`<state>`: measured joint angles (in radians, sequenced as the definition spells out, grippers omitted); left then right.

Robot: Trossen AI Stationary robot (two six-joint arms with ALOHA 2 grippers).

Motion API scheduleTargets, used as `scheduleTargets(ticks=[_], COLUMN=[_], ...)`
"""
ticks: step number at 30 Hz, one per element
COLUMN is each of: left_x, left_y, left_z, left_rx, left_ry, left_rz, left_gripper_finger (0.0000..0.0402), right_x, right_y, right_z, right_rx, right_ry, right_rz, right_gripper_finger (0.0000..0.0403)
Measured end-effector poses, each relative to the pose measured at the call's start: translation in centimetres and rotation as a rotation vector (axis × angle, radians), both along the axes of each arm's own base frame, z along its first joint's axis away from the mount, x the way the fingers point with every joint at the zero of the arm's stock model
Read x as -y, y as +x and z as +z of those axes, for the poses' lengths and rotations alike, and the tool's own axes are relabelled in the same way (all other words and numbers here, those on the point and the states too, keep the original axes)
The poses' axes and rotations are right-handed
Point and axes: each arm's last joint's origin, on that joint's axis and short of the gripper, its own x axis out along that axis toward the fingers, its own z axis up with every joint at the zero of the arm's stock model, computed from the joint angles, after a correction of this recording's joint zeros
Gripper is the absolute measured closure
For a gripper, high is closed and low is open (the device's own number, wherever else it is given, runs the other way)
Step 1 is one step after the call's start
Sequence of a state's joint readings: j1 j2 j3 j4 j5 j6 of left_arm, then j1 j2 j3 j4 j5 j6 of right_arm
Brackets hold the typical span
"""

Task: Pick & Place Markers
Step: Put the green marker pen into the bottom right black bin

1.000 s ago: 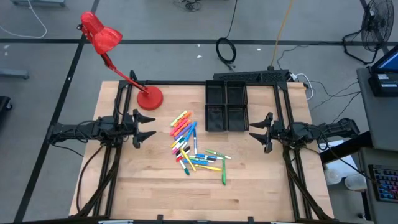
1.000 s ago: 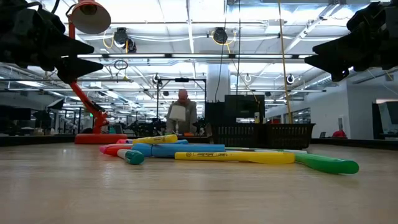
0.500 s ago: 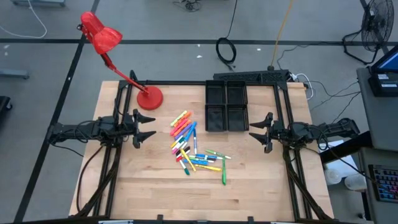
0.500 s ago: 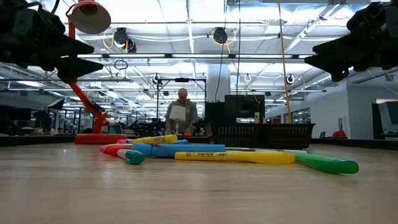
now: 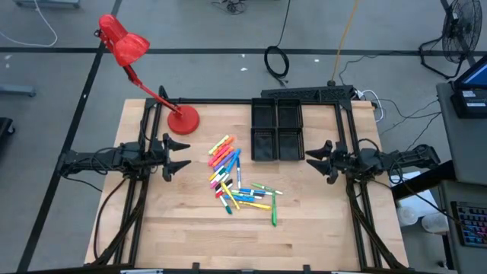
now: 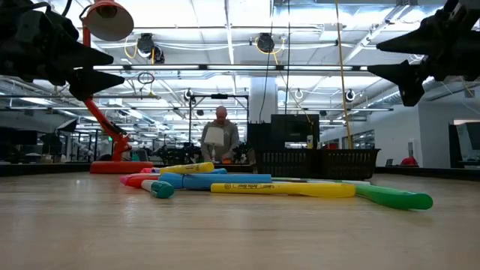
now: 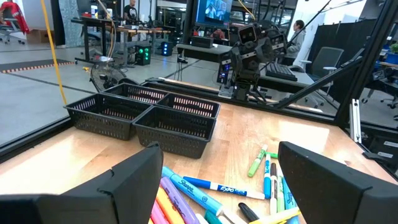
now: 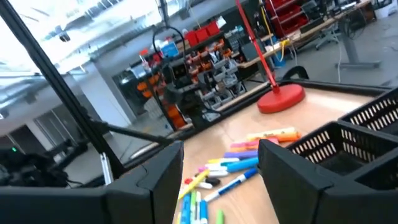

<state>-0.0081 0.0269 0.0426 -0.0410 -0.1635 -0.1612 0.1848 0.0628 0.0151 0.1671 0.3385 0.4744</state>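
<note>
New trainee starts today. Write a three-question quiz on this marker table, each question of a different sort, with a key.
1. True or false: the markers already lie inside the black tray.
2. Which thing stands at the table's far left corner in the high view? A) a red desk lamp B) a blue bucket C) a cardboard box
3. Fill in: the left gripper and the right gripper both hover with jaws ____, holding nothing.

Key
1. False: they lie in a loose pile on the wooden table, in front of the tray and outside it.
2. A, the red desk lamp.
3. Open.
</note>
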Motion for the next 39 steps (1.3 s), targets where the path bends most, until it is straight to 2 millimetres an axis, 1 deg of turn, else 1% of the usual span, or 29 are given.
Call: scheduleTargets(ticks=[2, 5, 8, 10, 12, 14, 17, 19, 22, 25, 26, 30, 33, 36, 39], left_x=[0.0, 0.0, 0.0, 0.0, 0.0, 0.0, 0.0, 0.0, 0.0, 0.0, 0.0, 0.0, 0.0, 0.0, 0.0], left_y=[0.0, 0.0, 0.0, 0.0, 0.0, 0.0, 0.0, 0.0, 0.0, 0.0, 0.0, 0.0, 0.0, 0.0, 0.0], left_z=[0.0, 0.0, 0.0, 0.0, 0.0, 0.0, 0.0, 0.0, 0.0, 0.0, 0.0, 0.0, 0.1, 0.1, 0.1], left_rx=[0.000, 0.000, 0.000, 0.000, 0.001, 0.001, 0.000, 0.001, 0.001, 0.006, 0.006, 0.007, 0.008, 0.008, 0.008], left_ry=[0.000, 0.000, 0.000, 0.000, 0.000, 0.000, 0.000, 0.000, 0.000, 0.000, 0.000, 0.000, 0.000, 0.000, 0.000], left_rz=[0.000, 0.000, 0.000, 0.000, 0.000, 0.000, 0.000, -0.001, 0.000, 0.000, 0.001, 0.001, 0.001, 0.000, 0.001], left_gripper_finger=[0.0078, 0.0078, 0.0078, 0.0078, 0.0078, 0.0078, 0.0078, 0.0078, 0.0078, 0.0078, 0.0078, 0.0078, 0.0078, 0.0078, 0.0078], right_x=[0.1, 0.2, -0.1, -0.4, -0.7, -1.0, -1.8, -2.4, -3.7, -5.1, -5.5, -6.6, -7.1, -7.0, -6.8], right_y=[0.0, -0.1, -0.1, 0.2, 1.0, 2.1, 4.3, 6.2, 9.6, 13.3, 14.4, 17.9, 19.6, 20.3, 20.8], right_z=[0.2, 1.2, 2.4, 2.7, 2.1, 1.0, 1.8, 2.3, 2.3, 2.9, 2.7, 0.4, -1.0, -2.6, -3.1], right_rx=[0.019, 0.110, 0.233, 0.254, 0.179, 0.032, -0.128, -0.257, -0.460, -0.568, -0.615, -0.782, -0.865, -0.935, -0.945], right_ry=[-0.016, -0.032, -0.066, -0.115, -0.156, -0.175, -0.204, -0.243, -0.318, -0.359, -0.379, -0.444, -0.494, -0.517, -0.515], right_rz=[-0.028, -0.060, 0.033, 0.101, 0.129, 0.116, 0.063, 0.026, 0.046, 0.069, 0.076, 0.101, 0.114, 0.118, 0.108], right_gripper_finger=[0.0206, 0.0206, 0.0206, 0.0206, 0.0206, 0.0206, 0.0206, 0.0206, 0.0206, 0.0206, 0.0206, 0.0206, 0.0206, 0.0206, 0.0206])
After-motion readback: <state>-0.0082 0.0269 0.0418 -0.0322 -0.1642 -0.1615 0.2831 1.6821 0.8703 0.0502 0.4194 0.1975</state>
